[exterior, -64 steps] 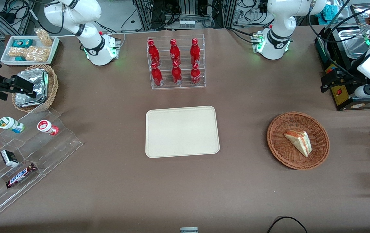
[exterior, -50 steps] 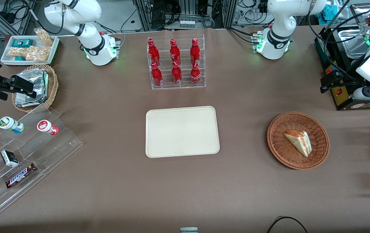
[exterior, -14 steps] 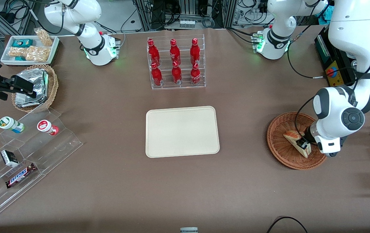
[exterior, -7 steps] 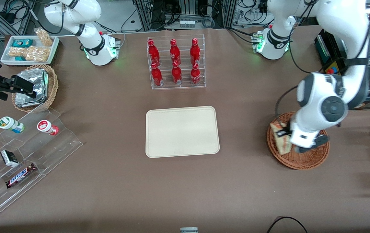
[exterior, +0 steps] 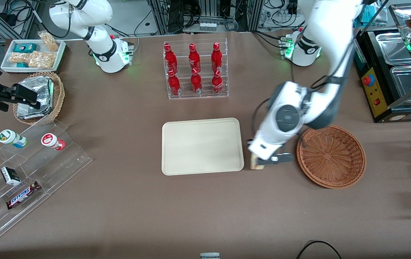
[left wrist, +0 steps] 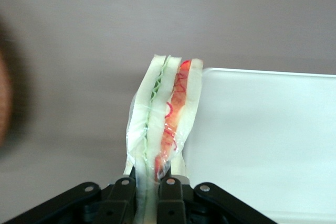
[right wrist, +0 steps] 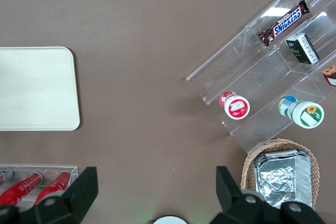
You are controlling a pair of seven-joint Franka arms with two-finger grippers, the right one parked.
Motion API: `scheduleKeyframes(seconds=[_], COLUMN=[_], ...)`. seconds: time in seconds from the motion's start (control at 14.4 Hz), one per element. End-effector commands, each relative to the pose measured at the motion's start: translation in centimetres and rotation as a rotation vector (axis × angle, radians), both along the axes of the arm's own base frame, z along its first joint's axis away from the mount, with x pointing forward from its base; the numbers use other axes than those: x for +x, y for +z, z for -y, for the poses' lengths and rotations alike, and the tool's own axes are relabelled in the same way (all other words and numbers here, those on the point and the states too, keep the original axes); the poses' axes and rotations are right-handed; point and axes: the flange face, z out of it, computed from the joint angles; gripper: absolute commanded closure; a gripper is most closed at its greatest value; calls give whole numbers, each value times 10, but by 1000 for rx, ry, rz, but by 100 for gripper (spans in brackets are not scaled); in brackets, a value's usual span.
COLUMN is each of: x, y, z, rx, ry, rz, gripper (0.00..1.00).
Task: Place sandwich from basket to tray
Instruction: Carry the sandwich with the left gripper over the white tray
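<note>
**Sandwich in transit, just short of the tray**

The gripper (exterior: 263,163) hangs over bare table between the basket (exterior: 331,156) and the tray (exterior: 202,146), close beside the tray's nearer-to-basket edge. Its fingers (left wrist: 170,192) are pressed in on the sandwich (left wrist: 165,116), one on each bread face, and the wedge stands on edge between them. Red and green filling layers show along the cut side. In the front view only a tan sliver of the sandwich pokes out under the wrist, held clear of the table as far as I can judge.

The basket sits with nothing in it, toward the working arm's end of the table. The tray is bare too.

Step in hand, by my reading: the carry. Pick-up looks done; set-down not yet begun. The wrist view shows the tray's rounded corner right beside the sandwich, so the load is at the rim and not over the flat.

Next move calls for a short sideways travel until the wedge is well inside the rim, then a lowering and a release. Held on edge, the wedge may topple when let go.
</note>
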Motion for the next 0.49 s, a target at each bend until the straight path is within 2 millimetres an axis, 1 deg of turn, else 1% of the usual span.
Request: scheduleKeyframes(seconds=[0.0, 0.14, 0.28, 0.42], x=[-5, -13, -28, -38], y=[-18, -31, -44, -62], z=[76, 123, 157, 179], rx=[-16, -36, -41, -37], ry=[32, 60, 82, 125], rz=[2, 26, 32, 25], gripper=[100, 100, 100, 100])
